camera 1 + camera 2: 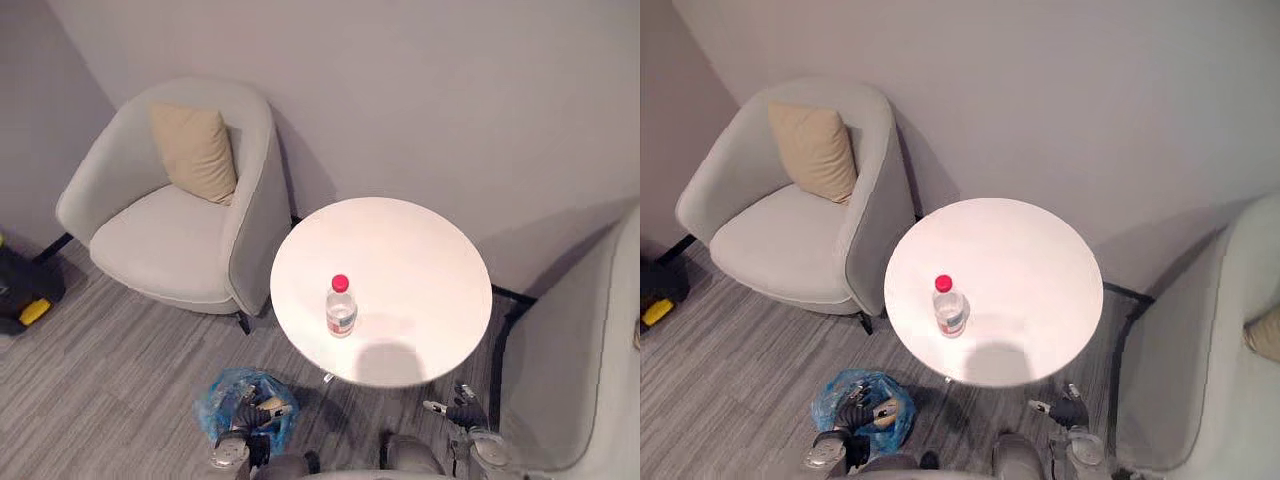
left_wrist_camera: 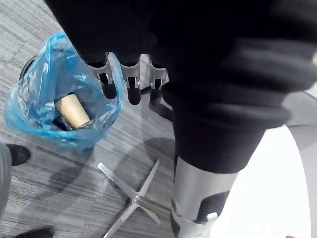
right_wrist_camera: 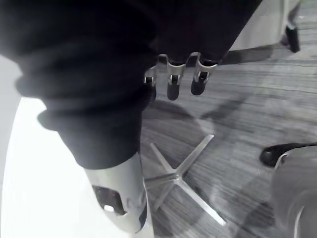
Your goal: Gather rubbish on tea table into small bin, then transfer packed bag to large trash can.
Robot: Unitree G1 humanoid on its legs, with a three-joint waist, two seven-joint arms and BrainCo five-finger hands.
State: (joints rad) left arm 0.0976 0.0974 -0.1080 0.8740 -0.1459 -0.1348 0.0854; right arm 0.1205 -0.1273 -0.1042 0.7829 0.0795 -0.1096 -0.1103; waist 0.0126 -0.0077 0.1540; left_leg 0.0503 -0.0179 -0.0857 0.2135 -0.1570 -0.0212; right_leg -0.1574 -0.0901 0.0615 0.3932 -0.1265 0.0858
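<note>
Round white table (image 1: 420, 250) | clear red-capped bottle (image 1: 341, 310) upright | left hand (image 1: 256, 405), right hand (image 1: 455, 410): fingers (image 2: 131, 87) released

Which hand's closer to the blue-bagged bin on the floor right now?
Left. The left hand hangs over the blue-bagged bin, fingers relaxed. The right hand is by the other side of the table's near edge, well apart from the bin.
</note>
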